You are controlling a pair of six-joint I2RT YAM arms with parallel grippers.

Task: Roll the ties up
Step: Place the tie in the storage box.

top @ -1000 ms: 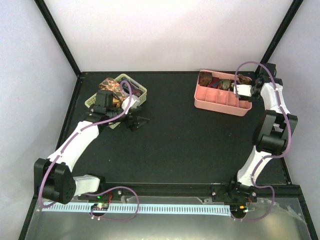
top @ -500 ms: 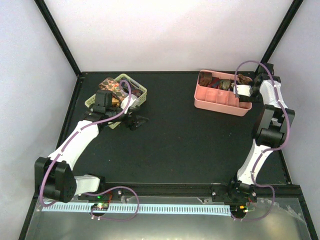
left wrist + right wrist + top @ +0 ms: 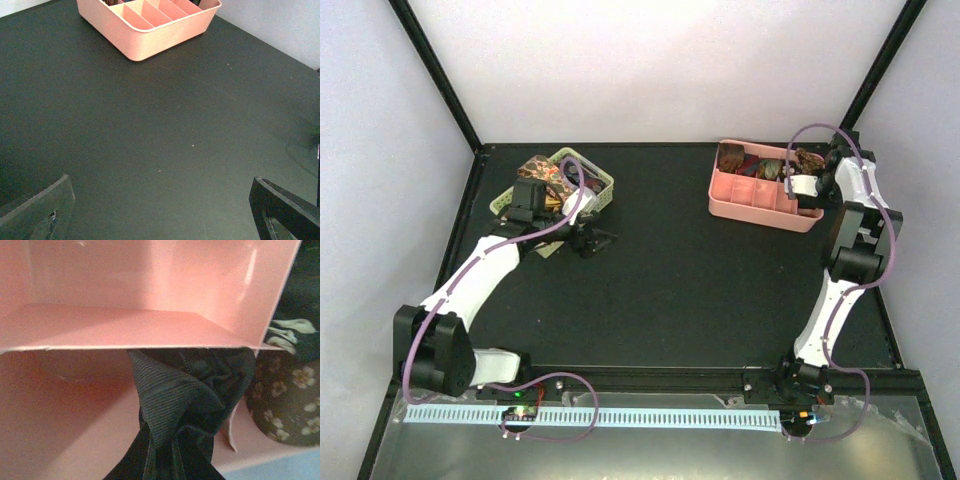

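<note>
Top view, containers: one green basket (image 3: pixel 604 187) at far left holding a heap of ties (image 3: pixel 545 172), number unclear. One pink divided tray (image 3: pixel 760 206) at far right, with five tie bundles (image 3: pixel 731 156) in its back row.
Top view, arms: two. The left gripper (image 3: pixel 599 243) is over the black table (image 3: pixel 700 290) beside the basket; the right gripper (image 3: pixel 800 186) is at the tray's right end.
Left wrist, only here: fingers (image 3: pixel 37 210) released wide, nothing between them.
Right wrist, only here: jaws clenched on one dark green ribbed tie (image 3: pixel 175 400) inside a compartment. One floral tie (image 3: pixel 282 395) lies just past its right wall.
</note>
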